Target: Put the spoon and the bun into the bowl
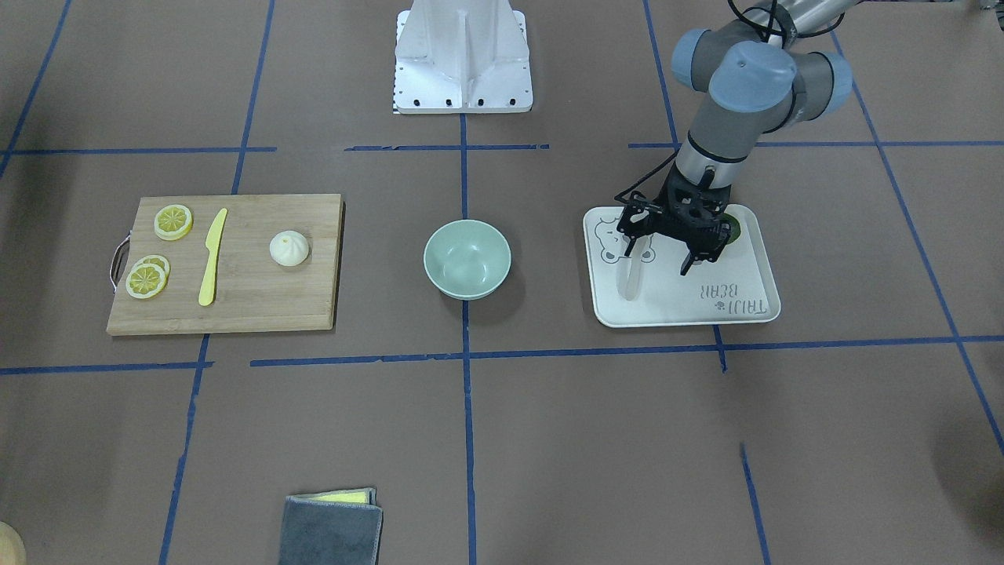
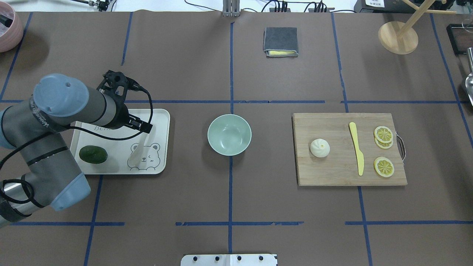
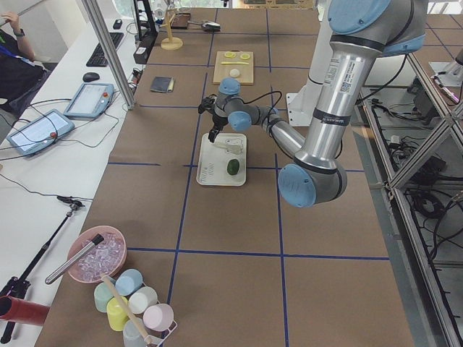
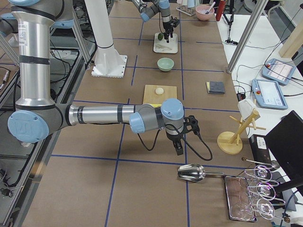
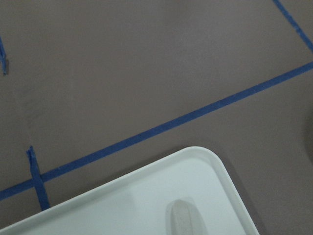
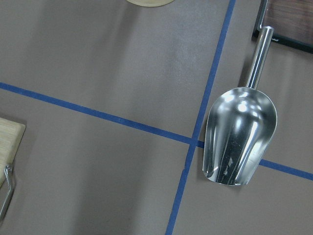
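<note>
The off-white spoon (image 1: pixel 630 281) lies on the white bear-printed tray (image 1: pixel 706 310), also in the overhead view (image 2: pixel 137 156); its handle end shows in the left wrist view (image 5: pixel 186 221). My left gripper (image 1: pixel 659 255) hovers just over the spoon's handle with its jaws open and empty. The white pleated bun (image 1: pixel 289 249) sits on the wooden cutting board (image 1: pixel 259 302), far from both grippers. The empty mint-green bowl (image 1: pixel 467 259) stands at the table's middle. My right gripper (image 4: pixel 179 147) hangs over bare table beyond the board; I cannot tell whether it is open or shut.
A yellow knife (image 1: pixel 212 255) and lemon slices (image 1: pixel 173 221) lie on the board. A dark green fruit (image 2: pixel 93 154) sits on the tray. A grey cloth (image 2: pixel 281 40), a wooden stand (image 2: pixel 398 37) and a metal scoop (image 6: pixel 239 132) lie at the table's edges.
</note>
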Robot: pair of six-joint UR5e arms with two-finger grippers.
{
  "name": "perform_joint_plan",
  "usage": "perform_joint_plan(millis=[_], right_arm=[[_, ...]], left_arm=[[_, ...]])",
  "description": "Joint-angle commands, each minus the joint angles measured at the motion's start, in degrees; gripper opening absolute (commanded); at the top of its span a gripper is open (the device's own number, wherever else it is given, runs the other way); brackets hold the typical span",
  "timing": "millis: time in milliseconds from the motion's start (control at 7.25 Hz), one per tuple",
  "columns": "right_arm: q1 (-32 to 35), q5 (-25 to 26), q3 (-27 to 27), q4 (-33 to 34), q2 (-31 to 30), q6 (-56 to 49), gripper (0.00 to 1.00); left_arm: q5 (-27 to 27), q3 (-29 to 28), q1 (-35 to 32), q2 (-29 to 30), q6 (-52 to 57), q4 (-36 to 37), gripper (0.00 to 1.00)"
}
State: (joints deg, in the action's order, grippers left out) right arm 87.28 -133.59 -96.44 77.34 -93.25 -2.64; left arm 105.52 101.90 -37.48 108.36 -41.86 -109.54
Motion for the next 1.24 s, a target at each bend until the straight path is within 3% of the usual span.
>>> perform_joint_plan(millis=[0,276,552,828,966,1103], right_arm=[[0.0,0.0,0.1,0.0,0.0,0.0,1.0],[0.0,0.0,0.3,0.0,0.0,0.0,1.0],[0.0,0.0,0.6,-0.1,0.0,0.0,1.0],[0.0,0.0,0.6,-0.1,0.0,0.0,1.0],[0.0,0.1,0.6,-0.1,0.0,0.0,1.0],[0.0,0.1,0.6,-0.1,0.0,0.0,1.0]], left_arm=[[-1.6,-2.6,2.3,0.6,0.4,0.4,0.87],[-1.5,-3.6,2.5,0.7,0.3,0.2,0.81],[-1.5,-4.3,3.2,0.8,-0.1,0.1,0.61],[-1.5,-4.3,3.5,0.8,-0.2,-0.3,0.47],[-1.5,-4.3,3.5,1.1,-0.2,-0.3,0.34],[-1.5,-4.2,3.5,1.2,-0.3,-0.4,0.13]])
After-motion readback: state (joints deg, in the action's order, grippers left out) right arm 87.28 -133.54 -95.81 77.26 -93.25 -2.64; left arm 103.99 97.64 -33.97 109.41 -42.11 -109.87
